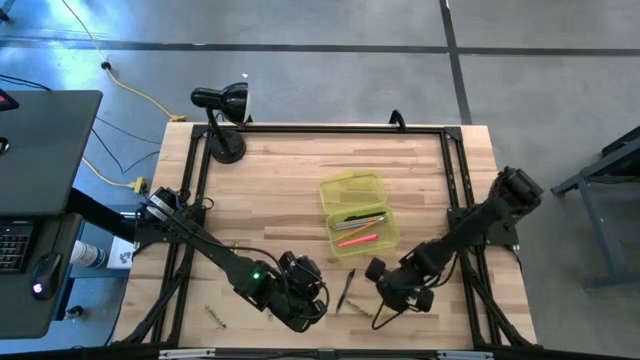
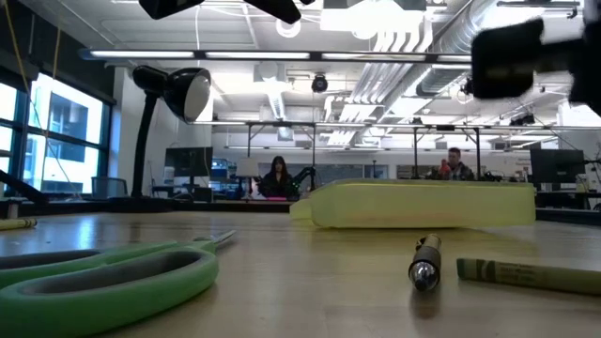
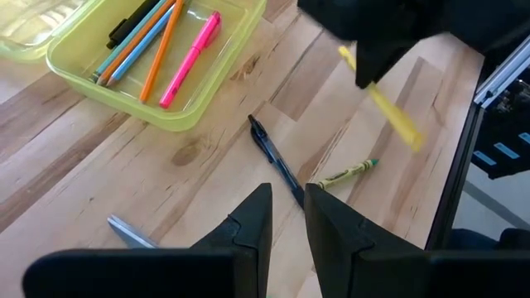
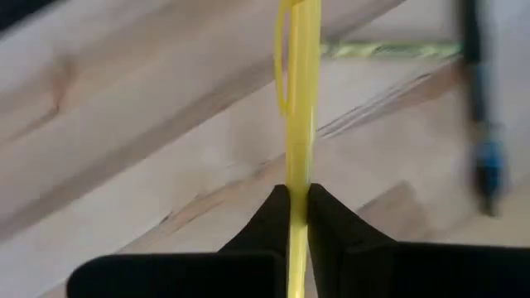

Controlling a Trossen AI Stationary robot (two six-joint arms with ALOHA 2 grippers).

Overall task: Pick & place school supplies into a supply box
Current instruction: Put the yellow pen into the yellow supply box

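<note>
**Yellow pen pinched, box waiting**

Nearest me, my right gripper [image 4: 298, 207] is clamped tight on the yellow pen [image 4: 300, 99], lifted off the wood so I can carry it. My left gripper [image 3: 287, 217] hovers higher, fingers part open, holding nothing. Below it lie a dark pen [image 3: 277, 161] and a green crayon [image 3: 348, 172]. Farther off, the supply box [image 1: 360, 212] sits open, lid back, holding the pink marker [image 3: 190, 58] and pencils. Scissor handles show only from table height.

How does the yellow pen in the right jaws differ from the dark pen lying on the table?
The yellow pen is clamped in the right gripper and held off the wood; the dark pen lies flat on the table, untouched. One is translucent bright yellow, the other blue-black with a clip. The dark pen lies beside a green crayon. Both are slim pens outside the supply box.
</note>
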